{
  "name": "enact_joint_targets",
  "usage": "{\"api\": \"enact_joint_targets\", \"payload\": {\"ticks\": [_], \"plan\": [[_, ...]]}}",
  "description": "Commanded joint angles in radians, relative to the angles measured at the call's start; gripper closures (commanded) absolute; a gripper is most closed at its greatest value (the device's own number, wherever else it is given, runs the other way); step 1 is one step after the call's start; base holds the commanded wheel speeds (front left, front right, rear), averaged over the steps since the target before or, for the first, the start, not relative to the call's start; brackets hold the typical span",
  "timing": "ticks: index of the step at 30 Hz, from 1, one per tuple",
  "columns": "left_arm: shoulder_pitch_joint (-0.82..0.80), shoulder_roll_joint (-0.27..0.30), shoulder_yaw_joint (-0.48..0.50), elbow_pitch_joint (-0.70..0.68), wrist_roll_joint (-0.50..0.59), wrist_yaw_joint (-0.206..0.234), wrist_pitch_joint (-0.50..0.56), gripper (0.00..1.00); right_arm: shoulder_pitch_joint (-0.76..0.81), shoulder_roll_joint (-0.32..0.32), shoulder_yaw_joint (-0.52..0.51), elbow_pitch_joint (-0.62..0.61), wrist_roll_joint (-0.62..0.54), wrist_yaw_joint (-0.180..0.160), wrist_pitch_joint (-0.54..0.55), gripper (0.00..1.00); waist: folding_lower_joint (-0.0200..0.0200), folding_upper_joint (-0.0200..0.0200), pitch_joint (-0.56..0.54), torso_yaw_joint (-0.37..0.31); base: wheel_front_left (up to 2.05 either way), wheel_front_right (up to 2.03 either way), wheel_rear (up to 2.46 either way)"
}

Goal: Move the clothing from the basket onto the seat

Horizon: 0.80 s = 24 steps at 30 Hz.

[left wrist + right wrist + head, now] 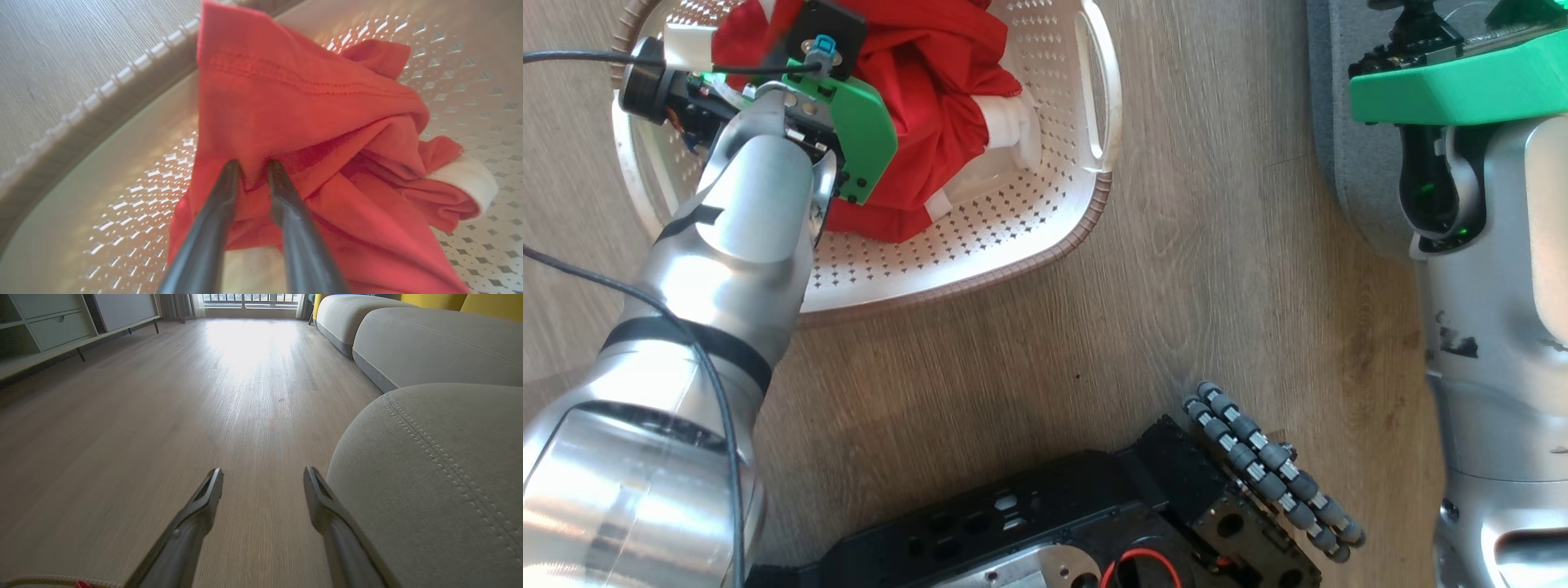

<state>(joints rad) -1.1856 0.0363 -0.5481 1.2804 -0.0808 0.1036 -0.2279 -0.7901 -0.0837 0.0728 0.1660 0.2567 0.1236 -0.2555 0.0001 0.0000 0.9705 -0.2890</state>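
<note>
The clothing point(939, 98), bright red with white bands, lies bunched in the cream basket point(1045, 245) on the wood floor. My left arm reaches down into the basket, its wrist over the heap. In the left wrist view my left gripper point(254, 165) has its two fingers close together, with a fold of the red clothing point(310, 102) pinched between the tips; a white cuff point(466, 175) sticks out at the right over the basket floor. My right gripper point(263, 477) hangs open and empty above the floor, right beside the rounded corner of the grey seat point(429, 477).
My black base with its roller wheel point(1270, 469) sits below the basket. The seat's edge point(1347, 147) is to the right of the basket. More sofa sections point(429, 343) and a low cabinet point(61, 326) line the open wood floor point(204, 396).
</note>
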Motion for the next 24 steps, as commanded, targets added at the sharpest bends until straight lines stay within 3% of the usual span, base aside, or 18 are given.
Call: {"api": "enact_joint_targets", "payload": {"ticks": [1,11,18,24], "plan": [[0.005,0.016,0.005,-0.01,-0.003,-0.002,0.0,1.0,0.022,0.01,0.007,-0.028,0.011,0.007,-0.006,0.0,-0.0001,0.0,-0.002,0.0,0.0,0.0,0.0],[0.071,0.014,-0.011,-0.039,-0.08,-0.044,-0.011,1.0,0.026,0.001,-0.017,-0.017,0.009,0.007,-0.006,0.0,-0.0001,0.0,-0.084,0.029,0.0,0.0,0.0],[0.162,0.014,-0.056,-0.161,-0.186,-0.072,-0.032,1.0,0.046,-0.037,-0.017,0.0,0.005,0.007,-0.006,0.0,-0.0001,0.0,-0.19,0.092,0.0,0.0,0.0],[0.251,0.014,-0.083,-0.331,-0.273,-0.055,-0.034,1.0,0.087,-0.066,-0.002,0.03,-0.002,0.007,-0.006,0.0,-0.0001,0.0,-0.313,0.155,0.0,0.0,0.0]]}}
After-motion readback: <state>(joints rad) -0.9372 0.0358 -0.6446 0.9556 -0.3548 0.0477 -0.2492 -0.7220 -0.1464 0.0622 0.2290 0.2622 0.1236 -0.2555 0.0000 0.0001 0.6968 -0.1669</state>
